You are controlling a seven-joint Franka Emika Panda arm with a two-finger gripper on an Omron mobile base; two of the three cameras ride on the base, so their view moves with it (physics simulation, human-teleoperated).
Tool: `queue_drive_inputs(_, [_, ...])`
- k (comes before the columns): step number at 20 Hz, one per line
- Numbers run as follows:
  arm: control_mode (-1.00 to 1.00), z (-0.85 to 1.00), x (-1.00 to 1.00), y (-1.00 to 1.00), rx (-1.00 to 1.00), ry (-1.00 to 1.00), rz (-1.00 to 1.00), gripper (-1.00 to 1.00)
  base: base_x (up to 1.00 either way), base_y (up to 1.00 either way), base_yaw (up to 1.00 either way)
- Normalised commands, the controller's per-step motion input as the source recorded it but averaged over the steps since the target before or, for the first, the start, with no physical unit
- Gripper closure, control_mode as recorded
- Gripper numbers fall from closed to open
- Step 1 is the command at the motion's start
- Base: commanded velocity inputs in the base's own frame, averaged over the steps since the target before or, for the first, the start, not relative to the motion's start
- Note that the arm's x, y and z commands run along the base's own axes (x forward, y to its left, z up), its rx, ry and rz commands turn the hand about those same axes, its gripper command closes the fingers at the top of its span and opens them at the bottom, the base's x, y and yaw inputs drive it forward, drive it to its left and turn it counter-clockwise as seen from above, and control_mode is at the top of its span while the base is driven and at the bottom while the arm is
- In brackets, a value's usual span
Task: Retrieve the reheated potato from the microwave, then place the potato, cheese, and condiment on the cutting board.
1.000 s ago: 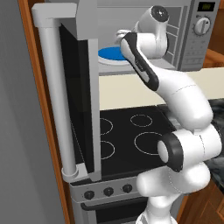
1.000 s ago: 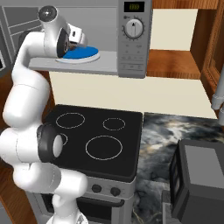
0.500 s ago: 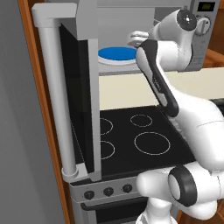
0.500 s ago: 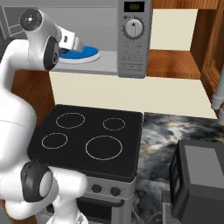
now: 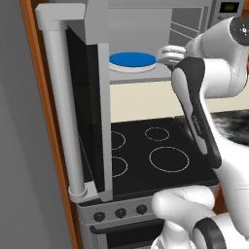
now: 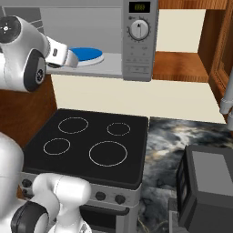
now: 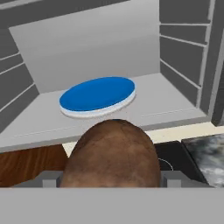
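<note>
The potato (image 7: pixel 111 153), a rough brown lump, fills the lower middle of the hand view, and my gripper (image 5: pixel 168 53) is shut on it, grey fingers (image 7: pixel 48 178) showing at its sides. The hand hangs just outside the open mouth of the microwave (image 6: pixel 139 41), level with its floor. Inside lies a bare blue plate (image 7: pixel 97 95), also seen as the blue plate (image 5: pixel 132 61) from the left and the blue plate (image 6: pixel 86 54) from the right. The cheese, condiment and cutting board are out of view.
The microwave door (image 5: pixel 87 112) stands swung out to the left, its thick handle toward me. Below is a black cooktop (image 6: pixel 91 145) with several rings. A dark marbled counter (image 6: pixel 168 145) lies to its right, with a dark box appliance (image 6: pixel 207 186) on it. Wooden cabinets flank the microwave.
The hand has drawn back from over the blue plate to the microwave's front opening, carrying the potato. The elbow has dropped down and back. The plate is left bare.
</note>
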Motion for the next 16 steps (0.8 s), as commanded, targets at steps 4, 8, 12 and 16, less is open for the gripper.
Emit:
queue_drive_inputs(4, [-1.0,-0.21,-1.0,0.0,0.0,0.2,-0.03,1.0,0.0,0.0,0.0])
queue_drive_inputs(8, [-1.0,-0.39,-0.93,-0.1,0.01,0.27,-0.02,1.0,0.0,0.0,0.0])
queue_drive_inputs(12, [-1.0,-0.75,-0.23,-0.06,0.02,0.31,0.0,1.0,0.0,0.0,0.0])
queue_drive_inputs(16, [-1.0,-0.84,0.03,-0.04,0.04,0.29,0.0,1.0,0.0,0.0,0.0])
